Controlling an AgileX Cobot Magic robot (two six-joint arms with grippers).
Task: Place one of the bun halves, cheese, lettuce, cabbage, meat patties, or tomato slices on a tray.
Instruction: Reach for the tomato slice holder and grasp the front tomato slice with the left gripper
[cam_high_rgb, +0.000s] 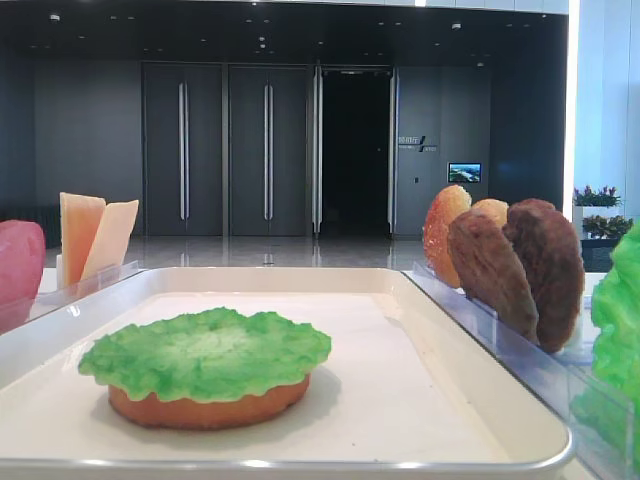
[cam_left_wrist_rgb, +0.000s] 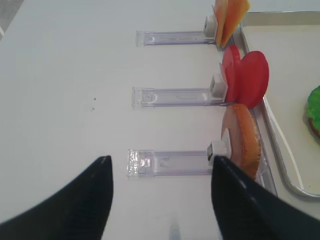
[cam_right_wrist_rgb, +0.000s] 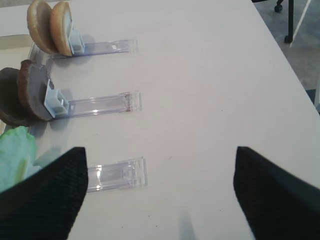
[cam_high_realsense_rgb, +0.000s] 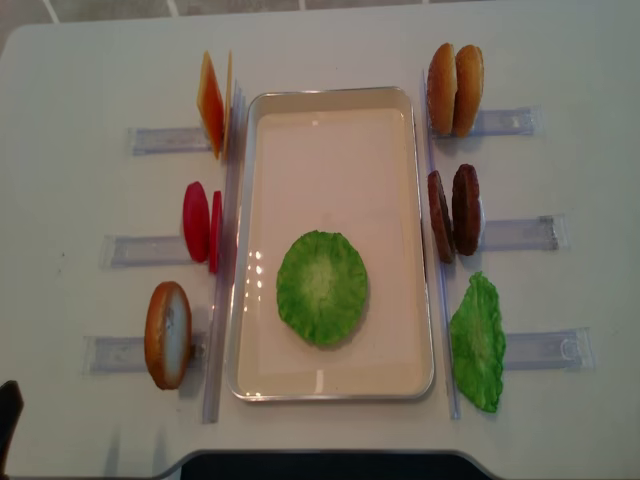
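One exterior view sits low at the near rim of the tray (cam_high_rgb: 300, 462), looking level along it toward dark doors (cam_high_rgb: 225, 150) at the back. The realsense view looks straight down on the whole desk (cam_high_realsense_rgb: 560, 60), the tray (cam_high_realsense_rgb: 330, 100) at centre. Both share the lettuce (cam_high_rgb: 205, 352) on the tray. The left wrist camera looks down over its end effector (cam_left_wrist_rgb: 162, 200) at the left racks (cam_left_wrist_rgb: 175, 95) and the tray edge; the right wrist camera, close over its end effector (cam_right_wrist_rgb: 160, 190), sees the meat patties (cam_right_wrist_rgb: 25, 95).
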